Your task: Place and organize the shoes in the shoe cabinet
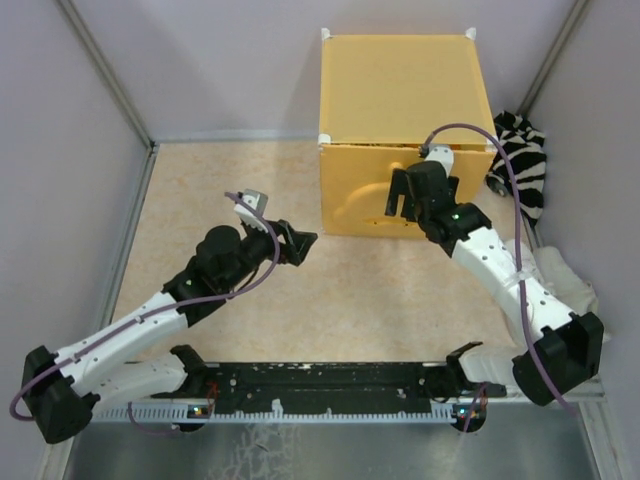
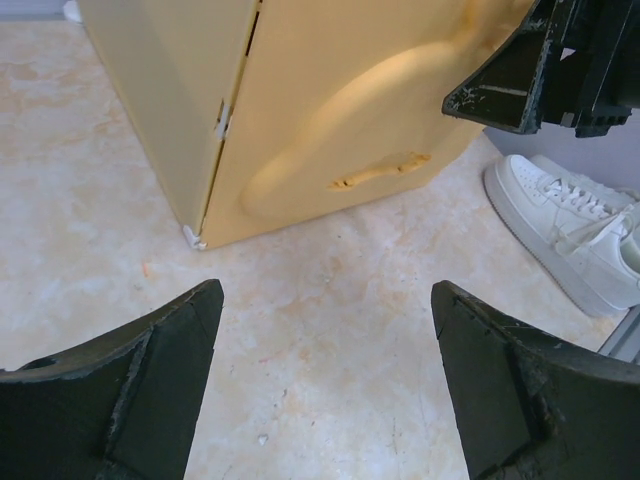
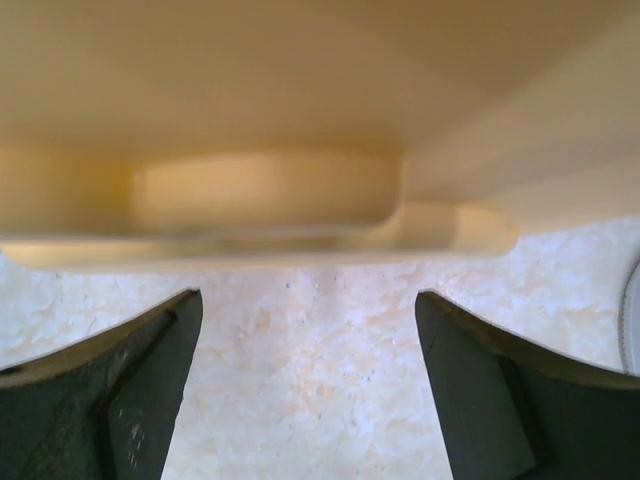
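The yellow-orange shoe cabinet (image 1: 400, 90) stands at the back right with its apple-embossed door (image 2: 340, 130) nearly shut. My right gripper (image 1: 402, 203) is open right in front of the door, holding nothing. My left gripper (image 1: 303, 243) is open and empty over the floor, left of the cabinet, pointing at it. White lace-up sneakers (image 2: 575, 230) lie on the floor right of the cabinet, partly under my right arm (image 1: 560, 275). The orange shoes are out of view.
A zebra-striped cloth (image 1: 522, 160) lies against the right wall beside the cabinet. Grey walls close in the left, back and right. A black rail (image 1: 320, 380) runs along the near edge between the arm bases.
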Controlling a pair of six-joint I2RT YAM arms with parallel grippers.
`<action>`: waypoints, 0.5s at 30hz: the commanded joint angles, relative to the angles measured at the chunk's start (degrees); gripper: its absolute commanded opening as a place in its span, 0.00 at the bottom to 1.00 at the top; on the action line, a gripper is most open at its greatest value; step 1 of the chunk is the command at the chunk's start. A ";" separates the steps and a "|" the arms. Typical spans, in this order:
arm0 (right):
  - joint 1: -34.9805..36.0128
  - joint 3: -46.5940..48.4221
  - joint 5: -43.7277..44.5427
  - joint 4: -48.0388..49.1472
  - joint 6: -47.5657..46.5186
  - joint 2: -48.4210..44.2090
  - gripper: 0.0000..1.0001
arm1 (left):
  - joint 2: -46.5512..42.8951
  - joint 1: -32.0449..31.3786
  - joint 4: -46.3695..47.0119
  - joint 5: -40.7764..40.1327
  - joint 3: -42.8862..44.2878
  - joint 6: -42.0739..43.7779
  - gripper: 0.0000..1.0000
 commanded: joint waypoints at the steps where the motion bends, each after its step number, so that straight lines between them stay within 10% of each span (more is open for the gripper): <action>1: -0.38 2.23 1.74 3.00 2.60 2.27 0.88 | -3.32 0.11 -6.07 -3.08 -0.76 1.49 0.91; 15: -0.34 1.82 2.44 4.58 3.89 4.42 0.88 | -5.76 0.17 -8.76 -3.72 -0.78 3.25 0.99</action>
